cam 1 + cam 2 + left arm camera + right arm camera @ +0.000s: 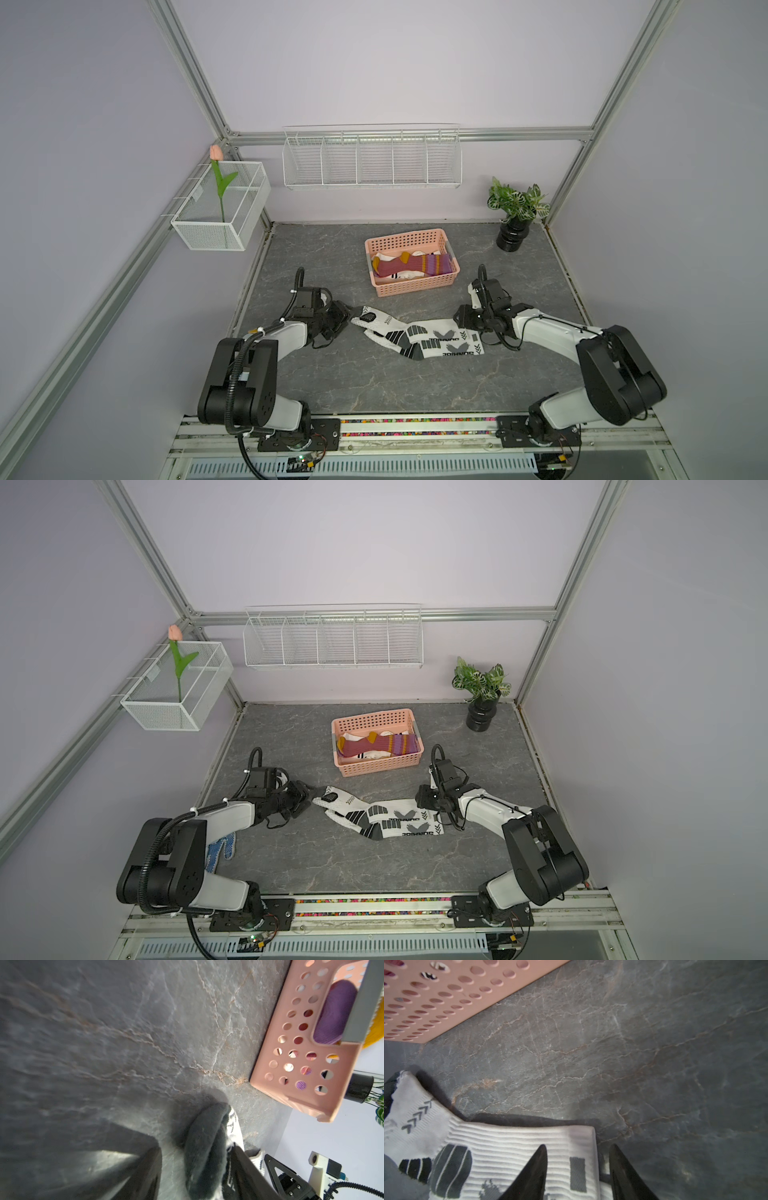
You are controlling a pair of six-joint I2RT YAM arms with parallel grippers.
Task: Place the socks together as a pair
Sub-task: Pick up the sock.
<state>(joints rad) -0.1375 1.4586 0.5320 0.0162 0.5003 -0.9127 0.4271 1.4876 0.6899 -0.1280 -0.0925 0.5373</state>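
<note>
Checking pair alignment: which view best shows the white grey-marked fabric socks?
Both top views: the white grey-marked fabric socks lie whole, overlapping. Left wrist shows only a grey toe; right wrist only the ribbed cuff.

Grey slab [332, 374]: sports socks [419, 338], basket [415, 287], pot [510, 240] (glove [220, 852] at edge).

White-black arms [291, 334]; black corrugated cables [233, 374]

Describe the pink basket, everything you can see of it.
The pink basket is a rectangular, salmon-coloured plastic tub with walls perforated by rows of round holes and a rim with grey handles at its short ends. It stands upright on the grey marbled tabletop, toward the back centre. Inside lie maroon striped socks over white socks. Nothing else touches it.
</note>
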